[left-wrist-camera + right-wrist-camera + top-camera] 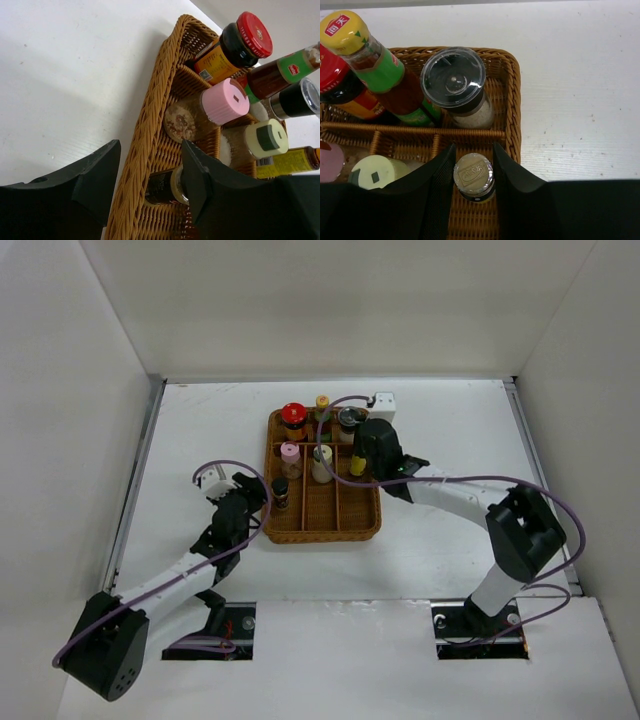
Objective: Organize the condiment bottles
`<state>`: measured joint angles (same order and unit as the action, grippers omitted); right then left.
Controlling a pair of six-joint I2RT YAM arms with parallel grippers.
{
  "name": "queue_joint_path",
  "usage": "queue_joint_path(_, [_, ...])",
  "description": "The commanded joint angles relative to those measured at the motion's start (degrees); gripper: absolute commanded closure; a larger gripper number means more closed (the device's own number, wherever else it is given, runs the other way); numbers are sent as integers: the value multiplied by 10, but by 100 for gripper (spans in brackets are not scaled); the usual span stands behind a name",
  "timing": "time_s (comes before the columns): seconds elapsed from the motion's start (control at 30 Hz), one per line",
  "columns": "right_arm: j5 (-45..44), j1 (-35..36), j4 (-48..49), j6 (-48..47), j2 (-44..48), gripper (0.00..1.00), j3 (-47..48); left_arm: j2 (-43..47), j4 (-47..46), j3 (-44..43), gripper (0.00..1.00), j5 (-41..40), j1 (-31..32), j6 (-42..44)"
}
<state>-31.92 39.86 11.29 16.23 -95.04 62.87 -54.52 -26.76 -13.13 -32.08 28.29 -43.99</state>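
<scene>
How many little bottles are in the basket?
7. Back row: red-capped bottle, yellow-capped bottle, grey-capped jar. Middle row: pink-capped jar, pale green-capped jar, yellow bottle held by the right gripper. Dark-capped bottle at front left. None seems hidden.

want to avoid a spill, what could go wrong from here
1. Left gripper is open just outside the tray wall; reaching in could catch the wicker and drag the tray.
2. Right gripper grips the yellow bottle close beside the grinder; tilting it might knock that over.

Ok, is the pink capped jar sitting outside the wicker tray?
No, the pink-capped jar sits inside the wicker tray, next to the pale green-capped jar.
</scene>
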Motion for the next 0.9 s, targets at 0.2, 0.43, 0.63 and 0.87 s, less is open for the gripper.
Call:
queue_joint_path(0.2, [-17, 23, 106, -27, -27, 65, 35, 21, -29, -8, 44, -2, 0, -6])
queue_joint_path(0.43, [-38, 34, 124, -47, -16, 45, 16, 10, -29, -15, 39, 4, 5, -6])
queue_joint_path(0.63, [-40, 35, 139, -52, 26, 30, 1, 6, -25, -22, 37, 15, 4, -6])
queue_joint_path(0.87, [-45, 36, 156, -50, 111, 23, -32, 9, -18, -33, 33, 17, 11, -1])
